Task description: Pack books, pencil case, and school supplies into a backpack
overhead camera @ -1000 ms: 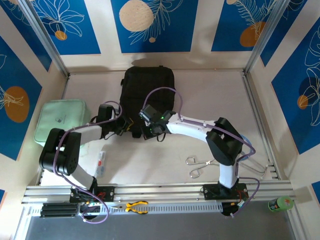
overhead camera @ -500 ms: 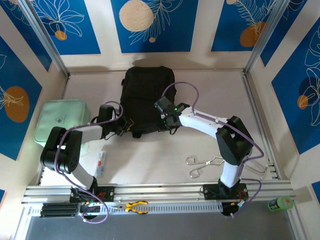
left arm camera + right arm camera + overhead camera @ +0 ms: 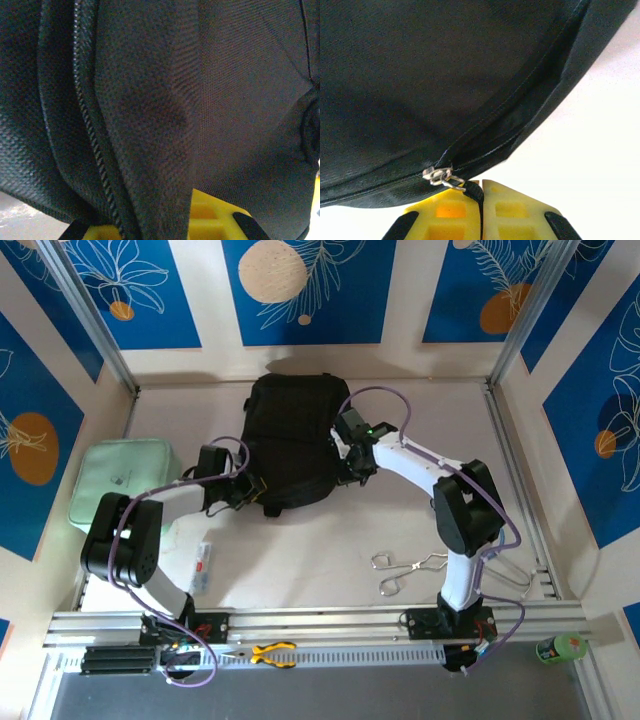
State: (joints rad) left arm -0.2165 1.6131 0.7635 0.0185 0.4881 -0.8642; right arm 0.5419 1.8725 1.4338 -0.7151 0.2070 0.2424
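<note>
Blue floral wall panels ring a pale tabletop (image 3: 330, 540), where the black soft fabric backpack (image 3: 295, 430) lies flat at the far centre. The 2 arms share the work. The left end effector (image 3: 243, 490) is clenched on a fabric fold at the near-left edge (probably to anchor the bag). The right end effector (image 3: 481, 186), at the right edge, pinches the black zip pull tab (image 3: 472, 188) beside its silver metal slider (image 3: 439, 176), seemingly so the zip can run against that hold.
</note>
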